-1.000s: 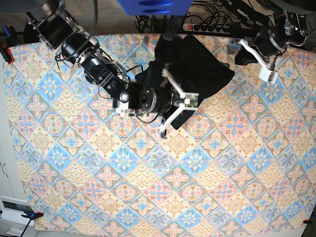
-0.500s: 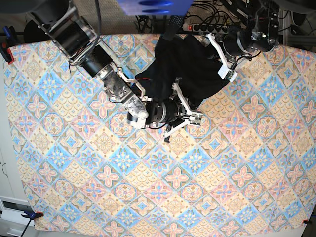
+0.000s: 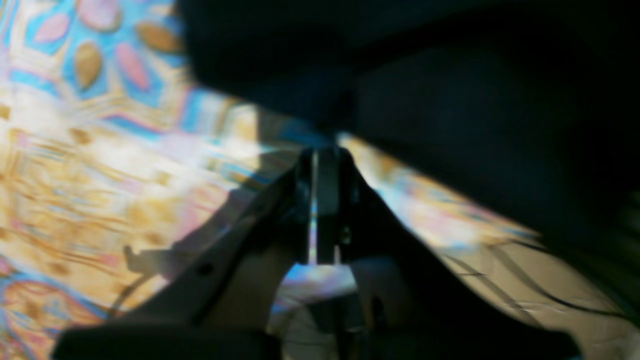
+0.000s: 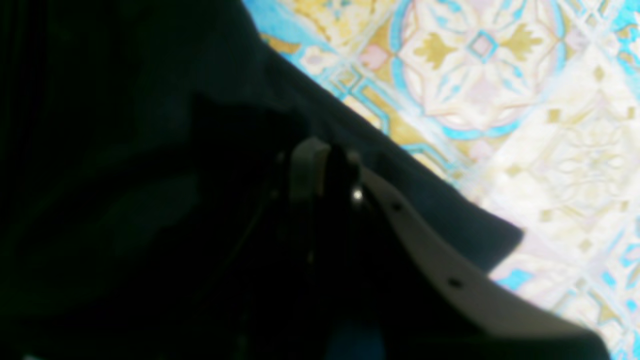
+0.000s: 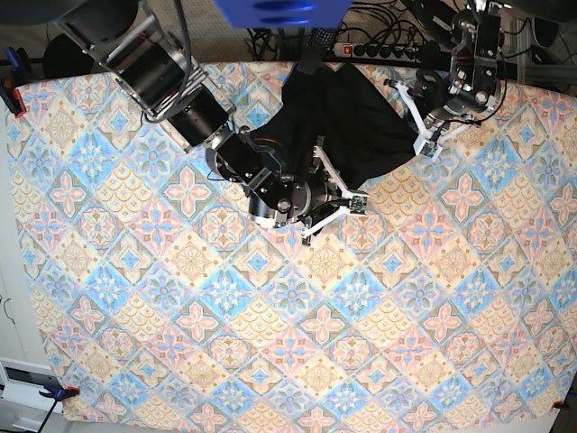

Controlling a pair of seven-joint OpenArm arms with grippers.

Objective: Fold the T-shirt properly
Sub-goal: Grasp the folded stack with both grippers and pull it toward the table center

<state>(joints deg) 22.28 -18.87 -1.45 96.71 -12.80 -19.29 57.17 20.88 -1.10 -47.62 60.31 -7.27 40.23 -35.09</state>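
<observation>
The black T-shirt [image 5: 347, 117] lies crumpled at the table's far middle on the patterned tablecloth [image 5: 270, 343]. My right gripper [image 5: 358, 200] is at the shirt's near edge. In the right wrist view its fingers are together, shut [image 4: 322, 150] on dark T-shirt fabric [image 4: 125, 150]. My left gripper [image 5: 425, 144] is at the shirt's right corner. In the blurred left wrist view it [image 3: 320, 152] is shut to a thin slit, its tips meeting the edge of the T-shirt [image 3: 450, 100].
A power strip [image 5: 379, 50] with cables lies beyond the table's far edge, next to a blue object [image 5: 279, 11]. Clamps hold the cloth at the left edge [image 5: 9, 95] and the near left corner [image 5: 56, 392].
The left arm came down at the shirt's right corner. The right arm turned and lowered its gripper at the shirt's near edge.
</observation>
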